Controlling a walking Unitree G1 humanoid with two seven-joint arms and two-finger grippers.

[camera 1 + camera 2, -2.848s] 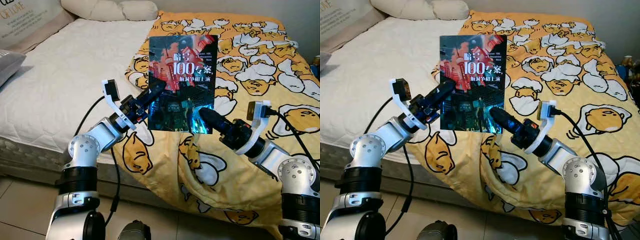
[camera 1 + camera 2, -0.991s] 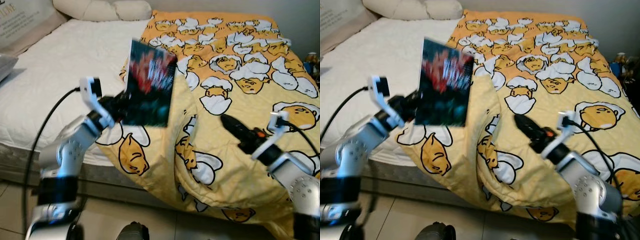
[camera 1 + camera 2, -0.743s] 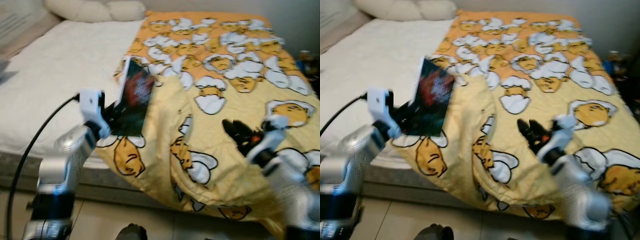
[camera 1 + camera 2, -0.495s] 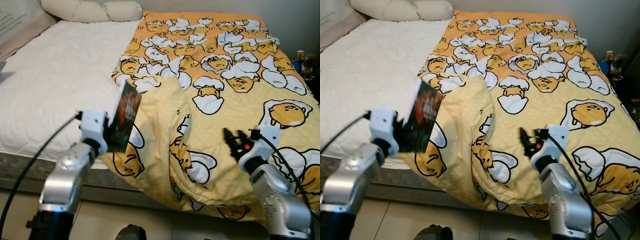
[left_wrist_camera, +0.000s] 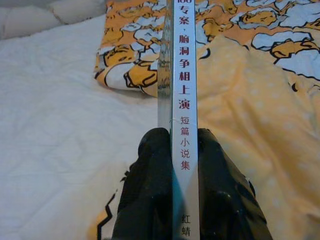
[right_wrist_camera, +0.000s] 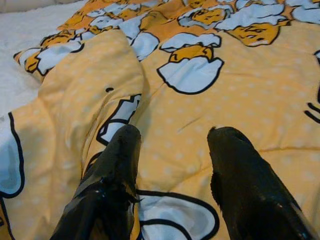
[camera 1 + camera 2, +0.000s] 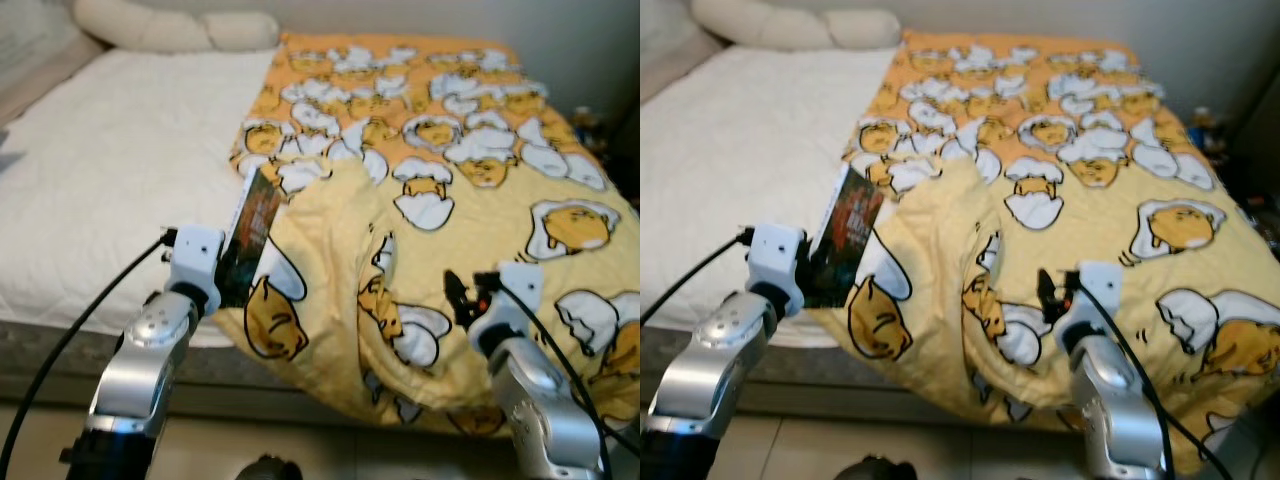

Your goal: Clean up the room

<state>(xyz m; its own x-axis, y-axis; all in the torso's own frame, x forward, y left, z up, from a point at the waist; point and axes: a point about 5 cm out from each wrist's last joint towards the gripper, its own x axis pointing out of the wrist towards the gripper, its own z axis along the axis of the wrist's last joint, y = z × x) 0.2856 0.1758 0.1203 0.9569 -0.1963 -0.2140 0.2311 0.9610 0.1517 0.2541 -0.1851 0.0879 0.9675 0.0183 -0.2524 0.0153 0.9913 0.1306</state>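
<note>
My left gripper (image 5: 177,155) pinches the book (image 7: 250,236) by its spine, holding it upright and edge-on above the bed's near edge, just where the yellow egg-print duvet (image 7: 450,150) meets the bare white mattress (image 7: 110,180). My right gripper (image 6: 172,150) hangs spread and empty over the duvet, near its bunched fold. Pillows (image 7: 170,30) lie at the bed's far end, with pale floor (image 7: 890,440) below the near edge.

A quilt (image 7: 470,180) covers the bed's (image 7: 100,190) right half, pillows (image 7: 170,30) behind. The left gripper (image 5: 182,155) holds a book (image 7: 250,235) edge-on over the quilt's left edge; the right gripper (image 6: 172,145) hangs over the quilt.
</note>
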